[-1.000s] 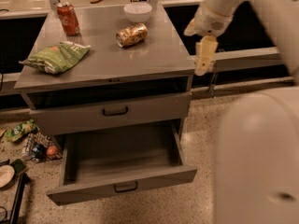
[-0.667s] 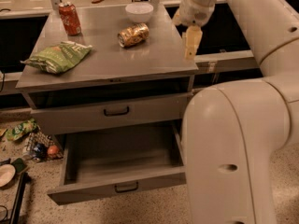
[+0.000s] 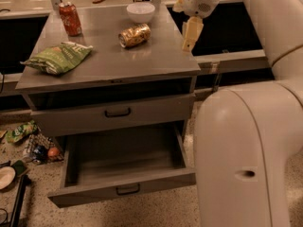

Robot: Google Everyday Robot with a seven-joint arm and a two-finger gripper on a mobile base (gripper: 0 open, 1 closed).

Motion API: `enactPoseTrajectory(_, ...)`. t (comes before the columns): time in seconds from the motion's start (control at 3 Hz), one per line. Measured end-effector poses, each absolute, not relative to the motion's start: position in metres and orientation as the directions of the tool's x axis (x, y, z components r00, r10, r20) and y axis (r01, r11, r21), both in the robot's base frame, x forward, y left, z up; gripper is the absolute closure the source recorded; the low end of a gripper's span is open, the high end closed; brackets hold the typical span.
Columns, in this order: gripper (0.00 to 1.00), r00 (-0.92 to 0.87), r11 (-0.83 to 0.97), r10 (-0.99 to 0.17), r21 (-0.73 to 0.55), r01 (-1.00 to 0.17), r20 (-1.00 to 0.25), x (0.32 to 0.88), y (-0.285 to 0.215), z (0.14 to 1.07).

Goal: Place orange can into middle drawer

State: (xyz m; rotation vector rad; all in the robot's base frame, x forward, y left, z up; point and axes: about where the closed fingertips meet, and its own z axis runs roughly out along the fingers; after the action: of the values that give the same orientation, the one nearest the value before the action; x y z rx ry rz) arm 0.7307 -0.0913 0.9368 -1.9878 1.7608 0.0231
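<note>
The orange can [image 3: 134, 35] lies on its side on the grey cabinet top [image 3: 109, 65], towards the back and right of the middle. My gripper [image 3: 190, 36] hangs over the right edge of the top, to the right of the can and apart from it, holding nothing. The middle drawer [image 3: 151, 111] with its small black handle [image 3: 117, 112] looks shut under a dark open slot. The lowest drawer [image 3: 123, 162] below it is pulled out and empty.
A red cola can [image 3: 70, 19] stands at the back left, a white bowl [image 3: 140, 12] behind the orange can, and a green chip bag [image 3: 57, 58] at the left front. Litter [image 3: 28, 141] lies on the floor at left. My white arm and body [image 3: 246, 155] fill the right side.
My gripper has moved left and farther back, from beside the cabinet's right side to over its right edge, nearer the orange can. The can and the drawers have not moved.
</note>
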Motion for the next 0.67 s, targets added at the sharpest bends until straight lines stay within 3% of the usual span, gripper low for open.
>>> enactPoseTrajectory(0.33,0.0,0.241,-0.045,-0.849,-0.39,-0.92,-0.47,0.727,-0.039,0.959)
enactPoseTrajectory(0.67,0.0,0.277,-0.039,-0.815,-0.43,-0.902,-0.509,0.725,-0.004,0.966)
